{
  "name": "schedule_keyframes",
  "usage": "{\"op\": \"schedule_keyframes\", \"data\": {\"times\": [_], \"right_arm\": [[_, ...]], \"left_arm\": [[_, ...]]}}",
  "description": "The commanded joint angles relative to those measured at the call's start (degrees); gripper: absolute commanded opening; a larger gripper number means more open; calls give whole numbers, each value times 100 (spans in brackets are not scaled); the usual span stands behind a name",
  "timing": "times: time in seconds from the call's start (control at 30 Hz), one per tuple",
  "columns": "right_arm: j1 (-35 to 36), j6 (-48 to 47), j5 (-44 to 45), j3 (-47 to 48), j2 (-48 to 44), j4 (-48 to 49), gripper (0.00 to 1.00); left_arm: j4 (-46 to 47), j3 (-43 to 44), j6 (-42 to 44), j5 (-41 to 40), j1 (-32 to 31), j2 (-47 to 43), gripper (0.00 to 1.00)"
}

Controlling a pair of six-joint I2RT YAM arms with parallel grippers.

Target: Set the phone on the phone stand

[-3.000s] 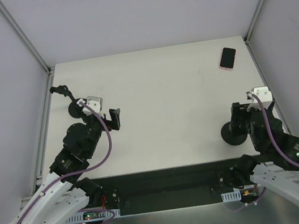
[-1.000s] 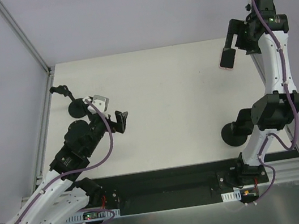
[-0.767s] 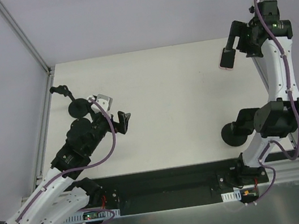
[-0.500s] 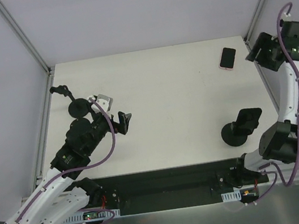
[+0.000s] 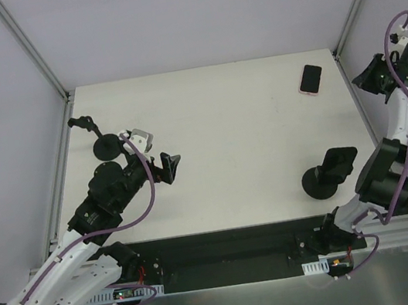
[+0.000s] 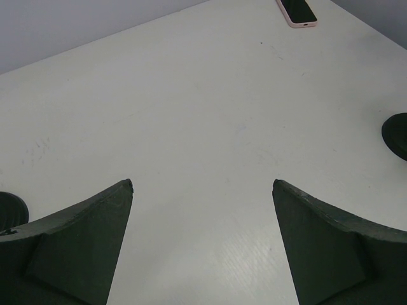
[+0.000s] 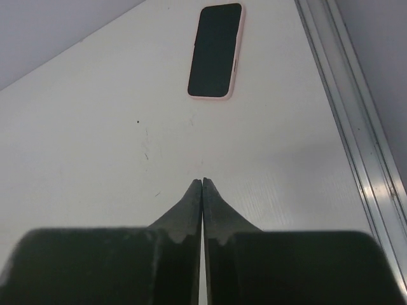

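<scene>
The phone [image 5: 310, 78], dark screen up in a pink case, lies flat at the table's far right corner; it also shows in the left wrist view [image 6: 296, 11] and the right wrist view [image 7: 216, 51]. The phone stand [image 5: 328, 173], a black round base with a tilted cradle, stands at the near right. My right gripper [image 5: 369, 78] hangs off the table's right edge, to the right of the phone. Its fingers meet tip to tip [image 7: 202, 182], shut on nothing. My left gripper [image 5: 169, 166] hovers over the left half of the table, open and empty [image 6: 202, 184].
A second black stand [image 5: 107, 147] with a thin jointed arm stands at the far left, just behind my left gripper. An aluminium rail [image 7: 346, 95] runs along the table's right edge. Grey walls close in the table on three sides.
My right gripper has drawn back rightwards from over the phone, past the table's edge, and has shut empty. The phone still lies where it was. The left arm has barely moved.
</scene>
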Motion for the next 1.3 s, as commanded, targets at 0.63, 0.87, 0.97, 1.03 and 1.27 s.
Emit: {"op": "schedule_keyframes", "data": {"times": [0.63, 0.87, 0.97, 1.03, 1.27], "right_arm": [[534, -1050, -619, 87, 2382, 1203, 0], [552, -744, -230, 763, 2743, 913, 0], [535, -664, -248, 922, 2857, 807, 1], [508, -682, -274, 1114, 2988, 632, 0], [491, -594, -353, 1484, 3252, 324, 0]], "left_arm": [[59, 194, 18, -94, -145, -29, 89], [59, 194, 18, -129, -145, -3, 89], [50, 194, 18, -94, -136, 24, 89], [59, 194, 18, -85, -136, 32, 89], [59, 194, 18, -76, -136, 50, 89]]}}
